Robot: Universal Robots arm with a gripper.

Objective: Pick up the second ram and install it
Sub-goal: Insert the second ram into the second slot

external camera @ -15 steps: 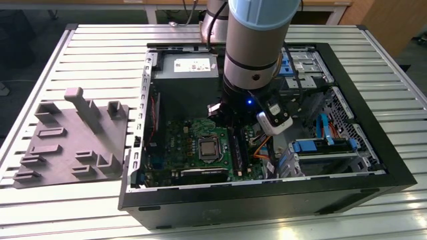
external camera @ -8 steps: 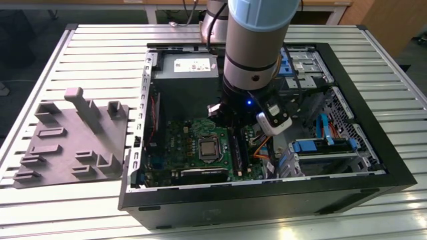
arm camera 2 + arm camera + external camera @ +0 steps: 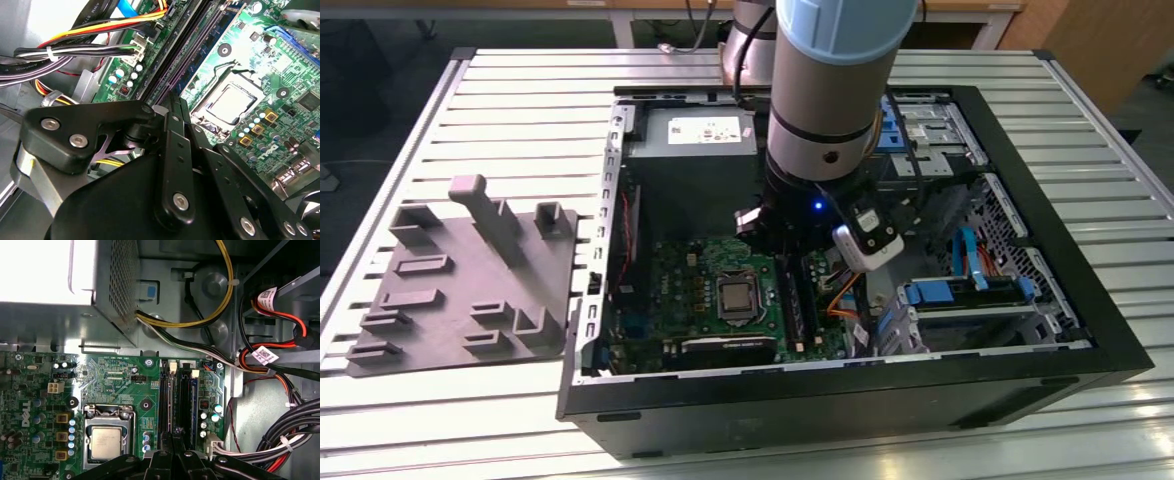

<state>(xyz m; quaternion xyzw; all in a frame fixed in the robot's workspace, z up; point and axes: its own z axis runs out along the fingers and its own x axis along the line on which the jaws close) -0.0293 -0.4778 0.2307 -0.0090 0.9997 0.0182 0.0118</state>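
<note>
My arm reaches down into the open computer case. The motherboard lies flat inside, at seven o'clock from my arm. The holder tray sits outside on the table, at nine o'clock from the case.

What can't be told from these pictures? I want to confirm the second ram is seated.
- Gripper fingertips: in both wrist views its black linkages cover them.
- Second ram: anything held is hidden behind those linkages.
- Slots' near ends: covered by the gripper.
- Exterior view: the arm blocks the slots' far ends.
</note>
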